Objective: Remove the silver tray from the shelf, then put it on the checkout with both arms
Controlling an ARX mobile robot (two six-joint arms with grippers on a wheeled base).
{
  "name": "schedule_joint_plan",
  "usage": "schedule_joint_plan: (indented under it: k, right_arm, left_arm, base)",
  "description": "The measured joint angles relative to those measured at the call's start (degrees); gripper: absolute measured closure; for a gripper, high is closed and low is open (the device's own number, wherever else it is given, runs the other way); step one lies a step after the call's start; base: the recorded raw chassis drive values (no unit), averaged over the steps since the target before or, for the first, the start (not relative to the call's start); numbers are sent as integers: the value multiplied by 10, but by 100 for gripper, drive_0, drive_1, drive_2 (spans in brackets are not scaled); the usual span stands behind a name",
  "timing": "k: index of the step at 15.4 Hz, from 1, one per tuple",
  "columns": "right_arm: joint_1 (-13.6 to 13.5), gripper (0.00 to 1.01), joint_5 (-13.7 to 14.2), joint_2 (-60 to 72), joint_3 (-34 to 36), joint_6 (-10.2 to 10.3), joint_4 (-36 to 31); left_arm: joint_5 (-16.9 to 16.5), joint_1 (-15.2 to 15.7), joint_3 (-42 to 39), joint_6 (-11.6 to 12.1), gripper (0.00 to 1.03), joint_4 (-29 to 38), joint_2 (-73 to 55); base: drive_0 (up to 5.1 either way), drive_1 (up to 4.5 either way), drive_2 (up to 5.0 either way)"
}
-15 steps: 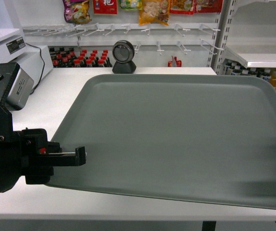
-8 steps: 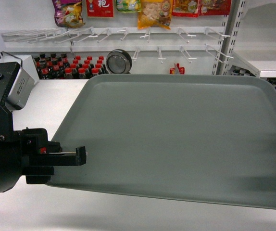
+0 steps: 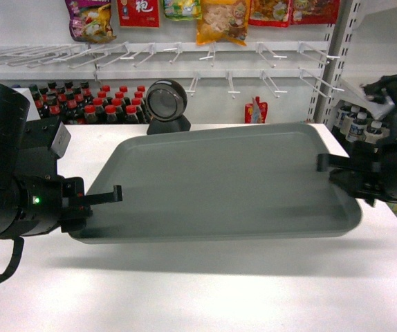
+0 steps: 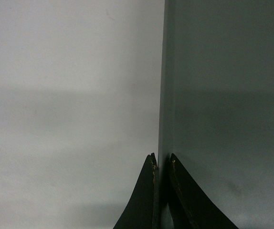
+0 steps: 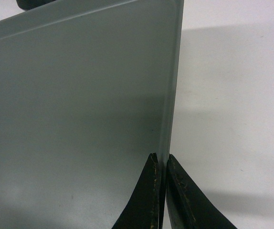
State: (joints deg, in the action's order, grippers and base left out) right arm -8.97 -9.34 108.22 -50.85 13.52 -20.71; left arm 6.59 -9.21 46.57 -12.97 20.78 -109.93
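A wide white checkout [image 3: 205, 290] fills the scene, a round black scanner [image 3: 166, 104] at twelve o'clock. Above its centre hangs the silver tray [image 3: 219, 183], casting a shadow below. The left gripper [image 3: 105, 198] pinches its rim at nine o'clock, and the right gripper [image 3: 337, 169] pinches the rim at three o'clock. The tray looks stiff, light and slippery, so opposite rim holds seem best.
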Motion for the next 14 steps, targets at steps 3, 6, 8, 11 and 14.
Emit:
schedule_joint_plan:
  k: [3,6,8,11,14]
  right_arm:
    - [-35,99,40,128,-105,1,36]
    - [-41,99,52,144,-115,-3,46]
    - [-46,99,66,159,-124,-7,57]
    - [-57,91,93,172,-131,-12,76]
    - [-54,66,116,164,-112,-13,35]
  left_arm:
    - [28,26,49,46,100,-9,-85]
    - [32,26,50,47,100,-7,-94]
    - [38,26,54,49,100,-6,-105]
    - [57,24,61,57,92,-8,-117]
    - [79,25,58,42,66,-23,-108]
  base:
    - [0,0,0]
    - [0,0,0]
    - [0,0,0]
    - [0,0,0]
    - [0,0,0]
